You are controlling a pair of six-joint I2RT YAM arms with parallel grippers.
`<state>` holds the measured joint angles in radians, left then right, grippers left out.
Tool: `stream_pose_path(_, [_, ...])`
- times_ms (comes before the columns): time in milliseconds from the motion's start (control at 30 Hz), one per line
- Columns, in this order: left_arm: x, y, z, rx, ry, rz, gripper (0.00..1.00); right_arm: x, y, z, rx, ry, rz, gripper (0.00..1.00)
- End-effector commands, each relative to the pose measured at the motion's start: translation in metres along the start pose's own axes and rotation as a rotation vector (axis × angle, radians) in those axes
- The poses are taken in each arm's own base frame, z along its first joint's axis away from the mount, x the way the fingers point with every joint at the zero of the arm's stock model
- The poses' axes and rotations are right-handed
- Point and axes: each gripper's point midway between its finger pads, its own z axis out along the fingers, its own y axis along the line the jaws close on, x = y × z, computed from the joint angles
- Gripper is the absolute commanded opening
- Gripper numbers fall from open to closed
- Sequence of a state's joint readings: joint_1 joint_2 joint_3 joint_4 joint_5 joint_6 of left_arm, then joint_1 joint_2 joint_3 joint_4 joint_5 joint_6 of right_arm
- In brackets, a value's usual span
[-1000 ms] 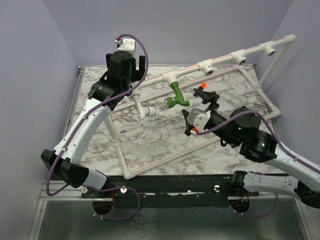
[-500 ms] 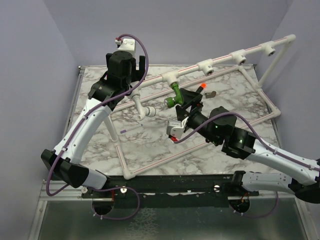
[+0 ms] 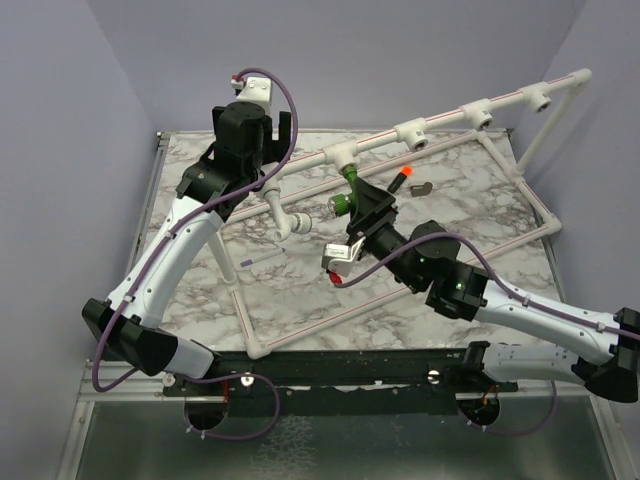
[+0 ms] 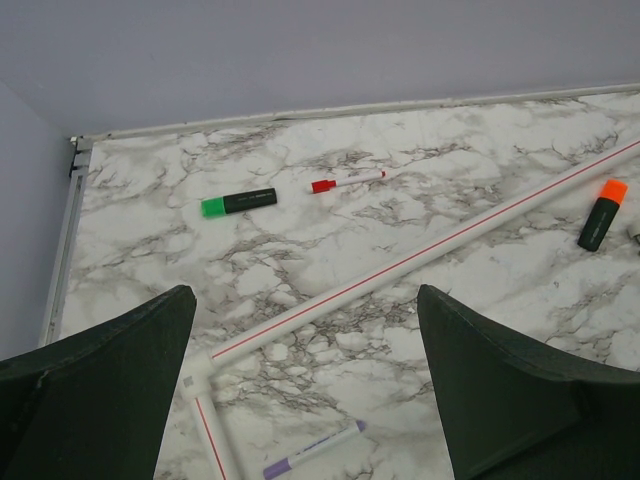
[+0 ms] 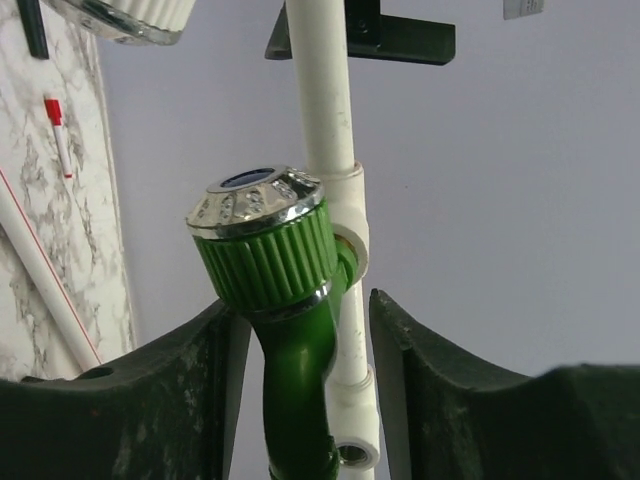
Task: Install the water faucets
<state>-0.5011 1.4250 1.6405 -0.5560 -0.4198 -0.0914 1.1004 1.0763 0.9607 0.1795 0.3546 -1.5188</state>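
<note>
One bright green faucet (image 3: 348, 187) with a knob and silver ring hangs from a tee on the raised white pipe rail (image 3: 445, 121). My right gripper (image 3: 368, 204) is open, with its jaws on either side of the faucet. In the right wrist view the faucet (image 5: 285, 310) stands between the fingers of the gripper (image 5: 305, 305), close to the left finger, with a gap to the right finger. My left gripper (image 3: 252, 125) is open and empty, high over the back left; in the left wrist view (image 4: 305, 330) only the table shows between its fingers.
Empty white tee sockets (image 3: 412, 133) sit further right along the rail. A white pipe frame (image 3: 330, 310) lies on the marble table. Loose pens lie about: a green highlighter (image 4: 238, 203), a red pen (image 4: 346, 181), an orange-capped marker (image 3: 399, 178) and a purple pen (image 3: 262, 257).
My right arm has swung left and forward from the table's middle to the green faucet, and its open jaws now straddle it. The left arm has not moved.
</note>
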Motion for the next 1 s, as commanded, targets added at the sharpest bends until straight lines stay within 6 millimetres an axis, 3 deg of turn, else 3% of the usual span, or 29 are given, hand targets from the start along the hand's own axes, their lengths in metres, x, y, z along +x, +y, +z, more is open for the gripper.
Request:
stream_pose_path(0, [0.013,-0.009,-0.003,0.029,0.047,0.049,0.93,0.001,0.004,0.003,0.02,0.026,-0.062,0.5])
stream_pose_path(67, [0.013,-0.009,-0.003,0.028,0.047,0.049,0.93,-0.002,0.008,0.004,0.026,0.021,-0.04,0.4])
stream_pose_path(200, [0.014,-0.01,-0.001,0.03,0.049,0.051,0.93,-0.005,0.015,0.004,0.051,0.025,0.048,0.04])
stream_pose_path(233, [0.014,-0.01,-0.001,0.03,0.05,0.051,0.93,-0.003,0.014,0.004,0.071,0.041,0.089,0.01])
stream_pose_path(400, [0.013,-0.011,-0.002,0.031,0.048,0.051,0.93,-0.003,0.013,0.0,0.163,0.054,0.369,0.0])
stream_pose_path(633, [0.009,-0.01,-0.005,0.033,0.037,0.041,0.93,0.0,-0.003,-0.008,0.332,0.024,0.937,0.01])
stream_pose_path(967, [0.006,-0.01,-0.01,0.035,0.025,0.031,0.93,-0.004,0.009,-0.01,0.48,-0.01,1.757,0.01])
